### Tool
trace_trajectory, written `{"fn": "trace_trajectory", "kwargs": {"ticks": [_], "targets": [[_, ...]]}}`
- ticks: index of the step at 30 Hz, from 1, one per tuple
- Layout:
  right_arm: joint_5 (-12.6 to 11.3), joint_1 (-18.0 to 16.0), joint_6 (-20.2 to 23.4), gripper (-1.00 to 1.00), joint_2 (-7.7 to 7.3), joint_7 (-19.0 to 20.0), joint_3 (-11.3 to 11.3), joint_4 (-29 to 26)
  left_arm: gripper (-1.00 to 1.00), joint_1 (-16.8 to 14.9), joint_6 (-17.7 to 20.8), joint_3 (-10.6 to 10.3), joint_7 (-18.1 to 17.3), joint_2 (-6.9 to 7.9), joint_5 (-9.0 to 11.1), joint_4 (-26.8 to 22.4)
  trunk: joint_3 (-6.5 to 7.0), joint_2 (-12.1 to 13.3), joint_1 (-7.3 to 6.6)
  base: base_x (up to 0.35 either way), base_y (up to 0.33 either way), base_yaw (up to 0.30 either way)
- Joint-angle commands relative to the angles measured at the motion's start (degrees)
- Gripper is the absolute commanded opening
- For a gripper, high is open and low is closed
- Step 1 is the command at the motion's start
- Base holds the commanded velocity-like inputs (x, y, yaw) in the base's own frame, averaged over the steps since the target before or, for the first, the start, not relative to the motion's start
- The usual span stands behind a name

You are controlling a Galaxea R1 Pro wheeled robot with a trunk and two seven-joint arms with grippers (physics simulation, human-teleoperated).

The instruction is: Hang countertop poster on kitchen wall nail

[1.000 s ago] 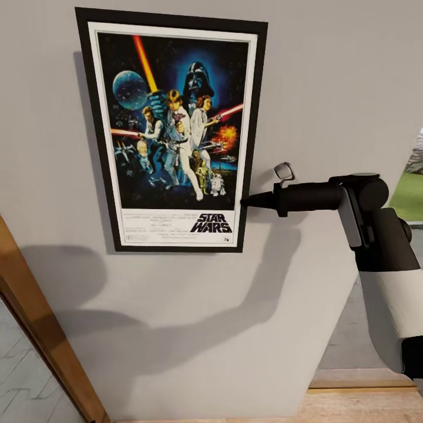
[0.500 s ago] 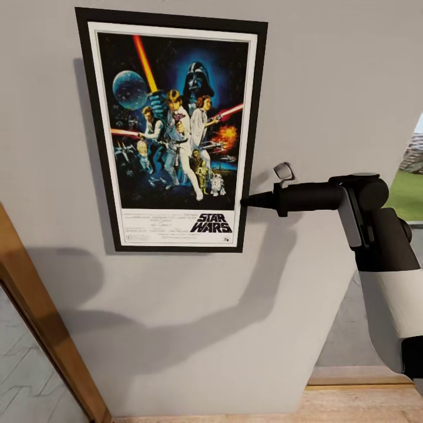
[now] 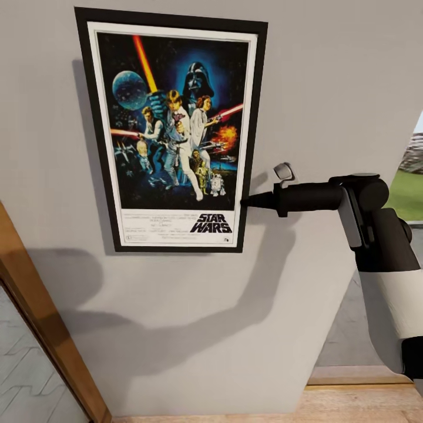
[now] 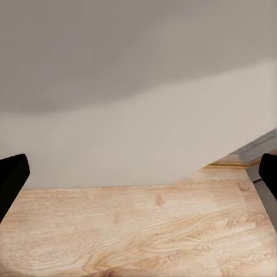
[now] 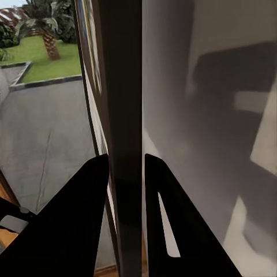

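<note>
Poster point(image 3: 171, 132): framed, judged stiff, light, thin-edged; held upright just off the wall point(image 3: 329, 70). Right gripper point(image 3: 247, 201) is clamped on its right frame edge. Left gripper point(image 4: 138, 173) is spread, empty.

Right gripper point(image 3: 245, 201) jaws pinch the poster point(image 3: 170, 132) edge, arm extended sideways.

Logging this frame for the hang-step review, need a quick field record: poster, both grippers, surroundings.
poster: poster upright, just off the grey wall
nail: hidden, cannot tell if it is hooked
right gripper: right gripper at the poster's right edge near the bottom; wrist view shows both fingers clamped on the black frame
left gripper: left gripper open, holding nothing, facing the wall and wooden floor
surroundings: wooden door frame at lower left, outdoor lawn at right
</note>
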Motion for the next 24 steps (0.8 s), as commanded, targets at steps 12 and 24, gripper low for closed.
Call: {"fn": "trace_trajectory", "kwargs": {"ticks": [12,24], "targets": [[-0.16,0.7,0.51,-1.0,-0.11,0.05,0.08,0.0,1.0,-0.05,-0.27,-0.48,-0.12,0.07,0.45,0.02,-0.14,-0.14,0.04,0.0,0.0,0.0],[-0.15,0.79,0.5,-1.0,-0.11,0.03,0.08,0.0,1.0,-0.05,-0.27,-0.48,-0.12,0.07,0.45,-0.01,-0.14,-0.14,0.04,0.0,0.0,0.0]]}}
